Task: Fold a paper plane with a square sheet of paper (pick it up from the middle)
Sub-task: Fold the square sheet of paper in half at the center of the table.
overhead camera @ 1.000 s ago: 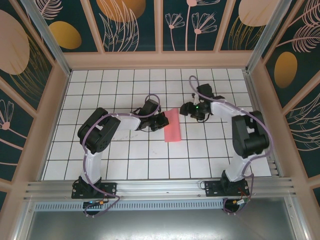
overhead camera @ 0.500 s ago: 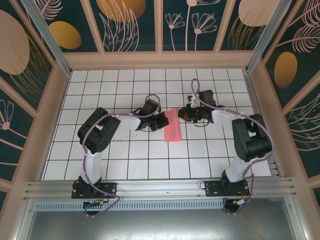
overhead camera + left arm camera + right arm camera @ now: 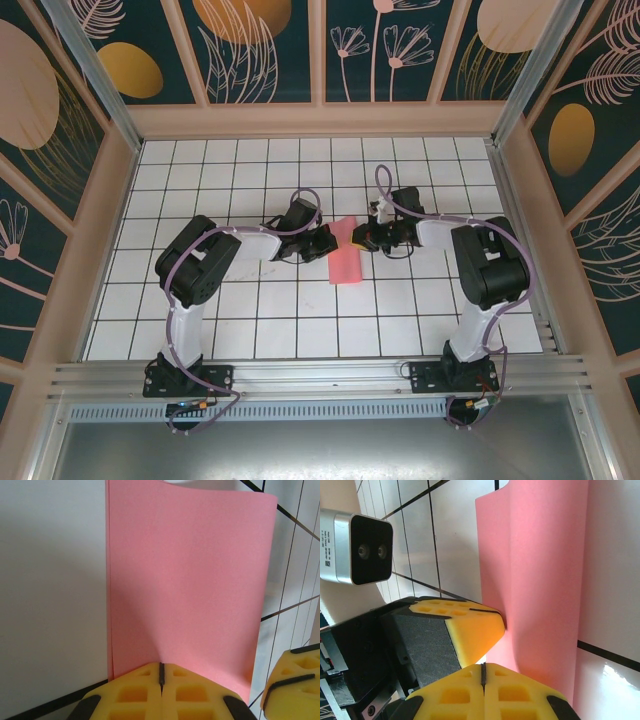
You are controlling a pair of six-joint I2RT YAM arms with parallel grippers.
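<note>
Table [image 3: 250, 330] is unchanged from the earlier frames. Right arm [image 3: 480, 262] has been swung in toward the middle; a second ago its wrist was clear of the paper's right side. Left arm [image 3: 200, 265] is held as before. Paper [image 3: 346, 258] has not shifted. It is seen as a long folded rectangle near the table's middle, running away from the bases.

Left gripper [image 3: 326, 243] is placed at the paper's left long edge. Its fingers are closed, and a pucker in the paper is seen running into their seam in the left wrist view. Right gripper [image 3: 360, 238] is now set at the far part of the right long edge. Its fingers are pressed together; whether any paper is caught between them cannot be told. The near short edge is left free. Bare tiles are left on all sides, most to the left and right, and the walls are well apart.
</note>
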